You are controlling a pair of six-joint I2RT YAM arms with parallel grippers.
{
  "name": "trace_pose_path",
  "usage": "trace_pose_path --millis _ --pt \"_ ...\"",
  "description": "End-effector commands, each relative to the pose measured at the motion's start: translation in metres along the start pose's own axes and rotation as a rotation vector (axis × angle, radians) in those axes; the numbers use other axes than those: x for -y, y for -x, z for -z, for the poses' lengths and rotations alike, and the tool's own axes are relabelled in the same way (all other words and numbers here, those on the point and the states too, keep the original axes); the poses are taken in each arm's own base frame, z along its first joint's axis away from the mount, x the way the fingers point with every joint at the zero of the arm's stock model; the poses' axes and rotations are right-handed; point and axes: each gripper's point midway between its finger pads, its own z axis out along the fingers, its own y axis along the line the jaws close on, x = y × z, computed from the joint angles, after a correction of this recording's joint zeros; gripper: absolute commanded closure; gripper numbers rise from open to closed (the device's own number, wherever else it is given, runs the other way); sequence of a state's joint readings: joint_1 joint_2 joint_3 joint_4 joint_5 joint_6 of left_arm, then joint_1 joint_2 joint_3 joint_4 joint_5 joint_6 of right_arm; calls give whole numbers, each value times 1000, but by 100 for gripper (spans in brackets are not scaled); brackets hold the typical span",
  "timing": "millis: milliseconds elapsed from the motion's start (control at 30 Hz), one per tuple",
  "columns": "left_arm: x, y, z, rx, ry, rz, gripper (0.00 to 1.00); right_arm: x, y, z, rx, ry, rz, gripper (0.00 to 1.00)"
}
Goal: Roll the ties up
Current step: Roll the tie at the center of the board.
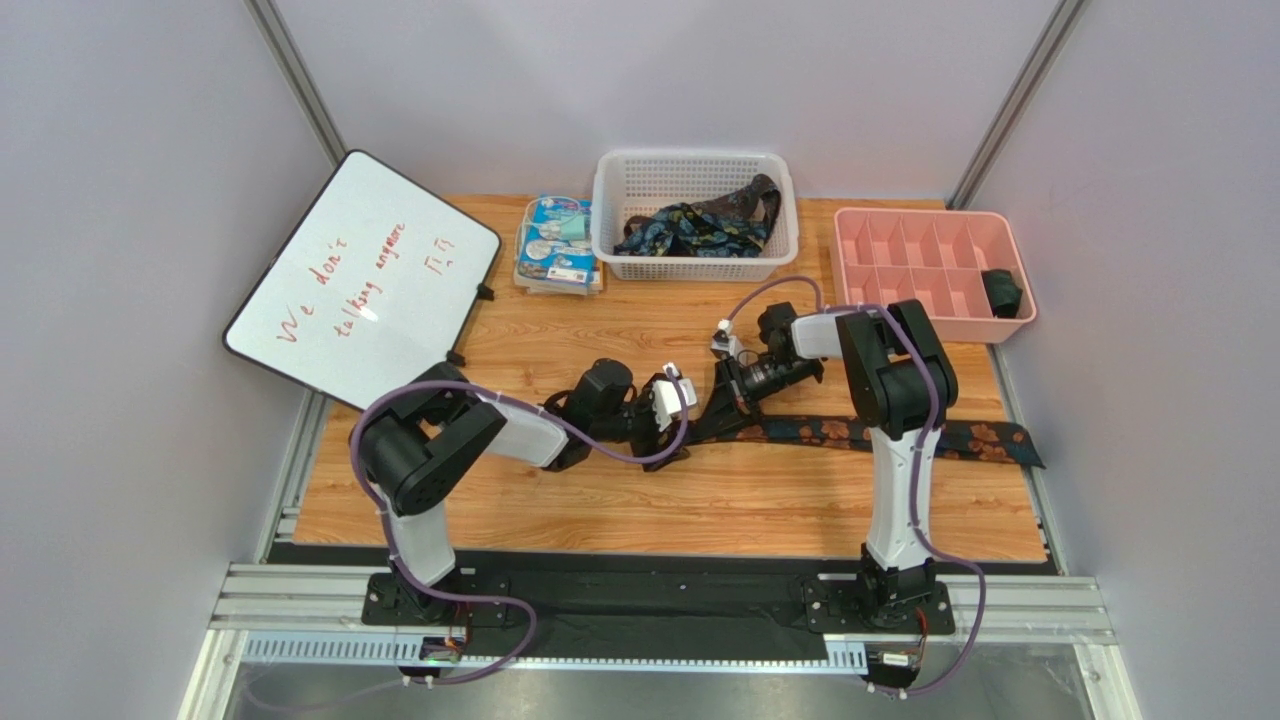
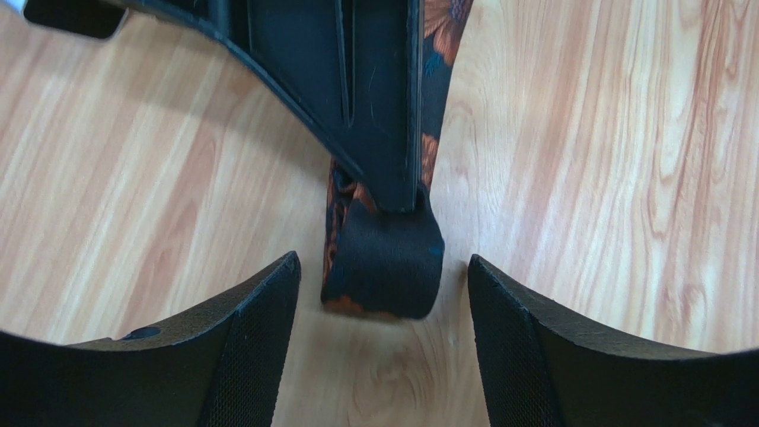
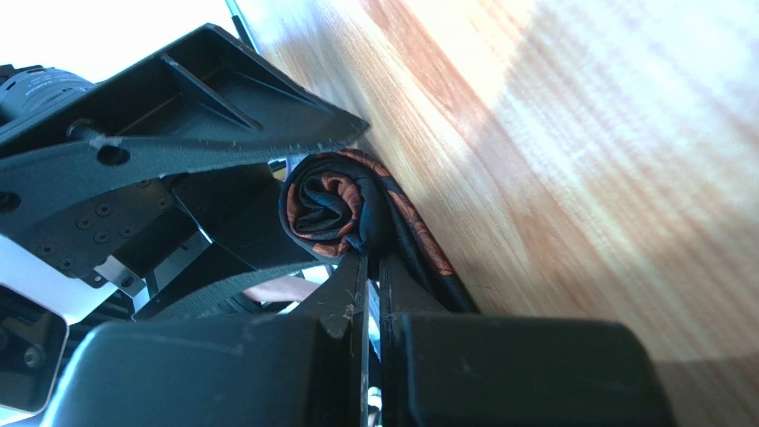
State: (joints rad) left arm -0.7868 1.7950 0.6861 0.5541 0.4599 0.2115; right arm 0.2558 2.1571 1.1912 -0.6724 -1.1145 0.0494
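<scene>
Left gripper (image 2: 383,265): jaws wide, one pad on each side of the rolled end of the tie (image 2: 385,267). I see bare wood in both gaps, so it holds nothing.

Right gripper (image 3: 370,260): fingers pinched together on the roll. Its wrist view shows the spiral end-on, dark navy layers with orange-brown blotches, and the fingertips nipping the fabric at its near side. The two grippers meet tip to tip over the middle of the table (image 1: 676,503).

Tie, orientation: long axis runs left to right. The rolled end is at the centre under both grippers. The unrolled length lies flat on the wood and runs off to the right, passing behind the right arm. Its free end is close to the table's right edge, angled slightly nearer.

Farther out: more ties (image 1: 699,228) are heaped in a white basket (image 1: 616,210) at the far edge. To the right of it is a pink divided tray (image 1: 902,263) with a dark bundle (image 1: 1002,293) at its right end.
</scene>
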Motion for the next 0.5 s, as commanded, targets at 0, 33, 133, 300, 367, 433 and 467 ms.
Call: trace_pose_path --millis 0,33,133,300,367,433,467 --pt "7 14 -17 105 -72 -60 26 80 -37 3 -103 -313 -269 100" --pt "7 14 -19 106 -80 -73 28 80 -37 3 -110 -315 -275 100" --pt "4 5 -24 64 -69 -87 45 75 -36 2 -112 -282 -269 100" --pt "8 -15 -11 -166 -94 -116 73 41 -20 12 -48 -168 -179 85" --pt "12 -13 -10 -217 -98 -147 77 19 -9 22 -5 -124 -108 70" --pt "20 -26 -2 -311 -129 -145 76 7 -2 31 29 -107 -70 53" --pt "20 -25 -2 -337 -121 -158 76 -3 0 36 50 -100 -38 51"
